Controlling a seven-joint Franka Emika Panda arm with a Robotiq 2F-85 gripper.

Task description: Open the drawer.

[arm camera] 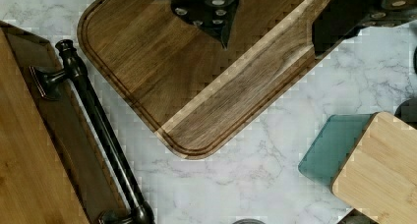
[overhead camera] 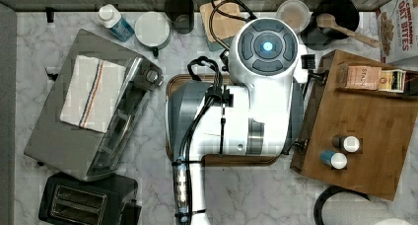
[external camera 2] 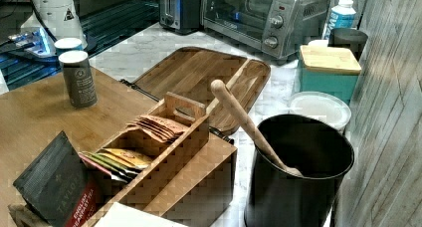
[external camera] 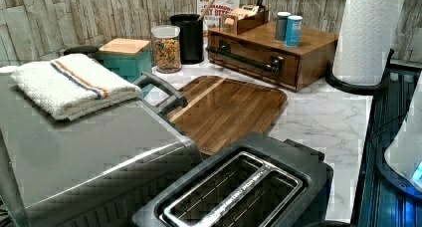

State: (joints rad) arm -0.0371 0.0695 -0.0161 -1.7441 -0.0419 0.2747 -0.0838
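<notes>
The drawer (external camera: 251, 52) is the dark-brown front of the wooden box cabinet (overhead camera: 367, 131), and it sits flush and closed. A long black bar handle (arm camera: 101, 135) runs across its front; the same handle (external camera: 243, 58) faces the counter in the left view. My gripper (arm camera: 273, 47) hangs above the dark wooden serving tray (arm camera: 162, 71). Its two black fingers (arm camera: 209, 10) stand far apart, open with nothing between them. It is off to the side of the handle, not touching it. In the top view the white arm (overhead camera: 256, 87) covers the tray and most of the handle.
A tea-bag caddy (external camera 2: 159, 142) and two shakers (overhead camera: 342, 151) sit on the cabinet. A teal wooden-lidded canister (arm camera: 373, 160) stands near the tray. A toaster oven (overhead camera: 88, 106) with a towel, a toaster (external camera: 239, 187), a paper towel roll (external camera: 366, 33) and a black utensil pot (external camera 2: 298, 167) ring the marble counter.
</notes>
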